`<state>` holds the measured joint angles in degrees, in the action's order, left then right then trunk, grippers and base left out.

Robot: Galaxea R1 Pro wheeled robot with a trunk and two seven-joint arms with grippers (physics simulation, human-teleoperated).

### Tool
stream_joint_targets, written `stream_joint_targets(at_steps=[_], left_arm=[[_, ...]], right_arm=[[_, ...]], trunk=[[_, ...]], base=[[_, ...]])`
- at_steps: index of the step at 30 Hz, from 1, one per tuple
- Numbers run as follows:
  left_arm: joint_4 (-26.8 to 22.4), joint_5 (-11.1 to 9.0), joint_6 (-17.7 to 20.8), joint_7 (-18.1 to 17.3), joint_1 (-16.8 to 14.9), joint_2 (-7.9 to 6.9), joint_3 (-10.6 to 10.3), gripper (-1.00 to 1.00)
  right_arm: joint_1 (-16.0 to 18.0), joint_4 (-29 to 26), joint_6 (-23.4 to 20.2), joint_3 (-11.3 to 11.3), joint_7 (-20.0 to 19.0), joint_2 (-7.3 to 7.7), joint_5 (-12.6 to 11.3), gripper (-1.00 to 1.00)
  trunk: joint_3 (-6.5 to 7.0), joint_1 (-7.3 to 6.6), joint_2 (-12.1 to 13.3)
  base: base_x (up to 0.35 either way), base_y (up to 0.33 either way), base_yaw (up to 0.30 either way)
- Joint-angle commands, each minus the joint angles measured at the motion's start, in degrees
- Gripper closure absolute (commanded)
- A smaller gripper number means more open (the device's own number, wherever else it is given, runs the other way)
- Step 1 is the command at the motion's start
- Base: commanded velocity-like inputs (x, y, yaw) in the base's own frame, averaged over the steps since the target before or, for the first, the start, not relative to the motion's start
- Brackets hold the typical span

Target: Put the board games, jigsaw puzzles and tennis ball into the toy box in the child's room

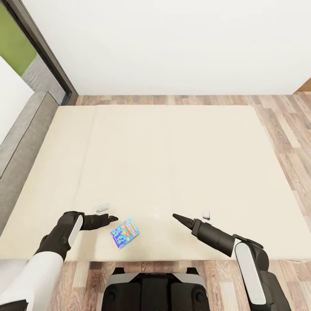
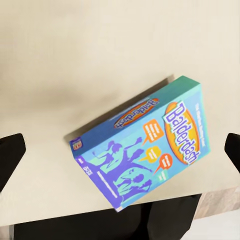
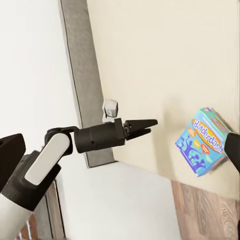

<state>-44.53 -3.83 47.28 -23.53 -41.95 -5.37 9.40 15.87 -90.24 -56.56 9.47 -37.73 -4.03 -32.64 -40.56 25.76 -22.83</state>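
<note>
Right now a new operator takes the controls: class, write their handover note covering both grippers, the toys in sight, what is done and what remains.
Left gripper: open, empty, beside the blue board game.
Right gripper: open, holding nothing, over the bed.
The blue board game lies flat near the bed's near edge, between the arms, ungrasped.
Done: nothing visibly packed from here.
Left: grasp this game and carry it to the toy box, then the other toys.

1. Setting: bedroom in a home.
2. Evidence: large bed [image 1: 172, 172] with beige mattress and grey frame; wood-plank floor [image 1: 285, 125]; plain white wall [image 1: 172, 43]; dark-framed window [image 1: 39, 47]; board game [image 1: 125, 232] on mattress.
</note>
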Motion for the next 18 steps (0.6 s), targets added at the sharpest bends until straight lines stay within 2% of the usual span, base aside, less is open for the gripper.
stream_joint_targets(at_steps=[1, 7, 18], left_arm=[[-0.03, -0.39, 0.45, 0.05, -0.02, 0.01, 0.10, -1.00], [-0.03, -0.39, 0.44, 0.02, -0.04, 0.01, 0.14, -1.00], [-0.03, -0.39, 0.44, -0.41, 0.00, 0.01, 0.16, -1.00]], right_arm=[[0.03, -0.02, -0.30, 0.13, 0.50, -0.08, 0.20, -1.00], [0.03, -0.05, -0.33, 0.05, 2.57, -0.15, 0.10, -1.00], [0.02, -0.50, -1.01, 0.03, 2.41, -0.05, 0.00, -1.00]], trunk=[[-0.16, 0.03, -0.09], [-0.73, 0.03, -0.09], [-1.76, 0.03, -0.09]], base=[[0.000, 0.000, 0.067], [0.000, 0.000, 0.068], [0.000, 0.000, 0.068]])
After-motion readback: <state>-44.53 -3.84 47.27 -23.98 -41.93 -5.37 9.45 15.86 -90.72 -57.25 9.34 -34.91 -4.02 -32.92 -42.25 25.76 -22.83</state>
